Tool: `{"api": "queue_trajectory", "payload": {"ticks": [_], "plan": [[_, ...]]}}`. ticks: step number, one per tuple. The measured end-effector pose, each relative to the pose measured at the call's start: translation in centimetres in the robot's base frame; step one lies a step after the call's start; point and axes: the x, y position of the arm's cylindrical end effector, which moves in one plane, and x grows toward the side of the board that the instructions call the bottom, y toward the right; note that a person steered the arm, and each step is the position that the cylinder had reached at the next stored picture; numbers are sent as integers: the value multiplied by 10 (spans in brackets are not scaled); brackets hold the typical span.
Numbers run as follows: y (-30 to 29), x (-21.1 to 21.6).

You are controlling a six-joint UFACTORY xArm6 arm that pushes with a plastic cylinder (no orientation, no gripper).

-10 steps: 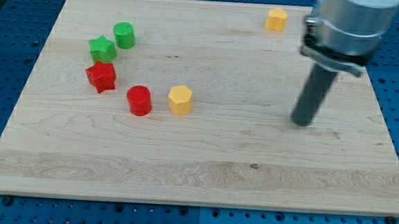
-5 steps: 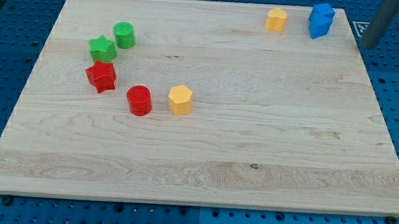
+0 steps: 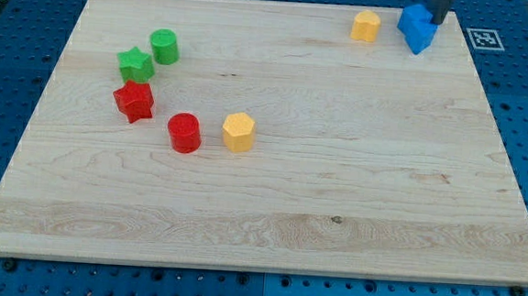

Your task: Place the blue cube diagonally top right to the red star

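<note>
1. Blue cube: solid bright blue, matte, seen corner-on so two side faces and the top show; sits upright near the top-right corner of the counter, just right of a small yellow block and apart from it; upper right edge partly hidden by a dark rod, so contact there cannot be judged.
2. Red star: deep red, star-shaped with blunt points, lying flat on the left part of the counter, just below a green star and very close to it, up and left of a red cylinder; well apart from the blue cube, far to its left and lower.
</note>
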Motion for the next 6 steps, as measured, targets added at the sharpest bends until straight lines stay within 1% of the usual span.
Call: {"api": "queue_trajectory", "payload": {"ticks": [2,3,4,5,6], "plan": [[-32,7],[-60,26],[-97,49],[-143,61],[-191,62]]}}
